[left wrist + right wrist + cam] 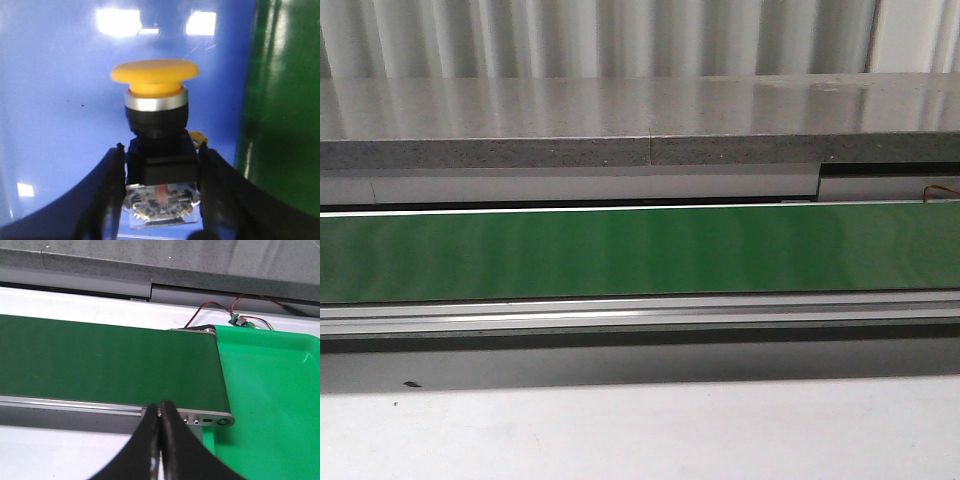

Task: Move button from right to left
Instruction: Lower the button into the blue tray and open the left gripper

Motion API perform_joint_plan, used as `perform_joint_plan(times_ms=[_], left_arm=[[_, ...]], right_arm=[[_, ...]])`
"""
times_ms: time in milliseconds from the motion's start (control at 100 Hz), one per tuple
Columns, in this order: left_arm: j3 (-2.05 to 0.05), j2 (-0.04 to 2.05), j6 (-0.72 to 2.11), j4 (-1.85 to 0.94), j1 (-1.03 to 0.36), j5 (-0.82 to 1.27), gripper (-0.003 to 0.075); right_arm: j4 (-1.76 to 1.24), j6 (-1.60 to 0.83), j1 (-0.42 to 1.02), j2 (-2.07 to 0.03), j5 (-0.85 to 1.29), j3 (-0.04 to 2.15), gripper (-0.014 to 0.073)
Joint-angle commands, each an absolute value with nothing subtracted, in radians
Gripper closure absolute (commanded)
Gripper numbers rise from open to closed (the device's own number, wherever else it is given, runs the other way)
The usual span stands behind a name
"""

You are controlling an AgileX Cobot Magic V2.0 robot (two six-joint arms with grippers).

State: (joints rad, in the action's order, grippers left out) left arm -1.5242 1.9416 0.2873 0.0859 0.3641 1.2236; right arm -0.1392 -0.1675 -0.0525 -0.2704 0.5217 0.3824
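One small push-button unit with a round yellow mushroom cap (155, 75) appears in the left wrist view. Below the cap sit a silver metal collar, a black cylindrical neck, a black square block and a clear plastic base with metal contacts visible inside. A small yellow part shows beside the black block.

The black left end effector (161, 192) grips the button: its two fingers press against opposite sides of the black block and clear base, with the cap pointing away from the wrist. Behind the button lies a glossy blue surface (55, 115), with a green surface (285, 110) alongside it.

The black right end effector (160, 427) is fully closed, fingertips touching, and holds nothing. It hangs over the near edge of one green conveyor belt (100, 360). One bright green plastic tray (270, 390) sits just beside the belt end.

The front view shows one green belt and one grey speckled ledge (620, 115); neither arm appears there.
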Motion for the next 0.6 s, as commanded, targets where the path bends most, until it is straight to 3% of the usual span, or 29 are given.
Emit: perform_joint_plan(times_ms=[0, 360, 430, 590], left_arm=[[-1.536, 1.922, 0.297, 0.097, 0.368, 1.202, 0.0661], [-1.535, 2.03, 0.331, 0.131, 0.37, 1.128, 0.064], [-1.535, 2.036, 0.342, 0.128, 0.37, 1.132, 0.0577], [-1.535, 2.036, 0.342, 0.124, 0.37, 1.13, 0.0332]], right_arm=[[-0.138, -0.177, -0.052, -0.278, 0.444, 0.408, 0.0661], [-0.138, -0.177, -0.052, -0.278, 0.444, 0.408, 0.0661], [-0.138, -0.177, -0.052, -0.278, 0.444, 0.408, 0.0661], [-0.138, -0.177, -0.052, -0.278, 0.444, 0.408, 0.0661]])
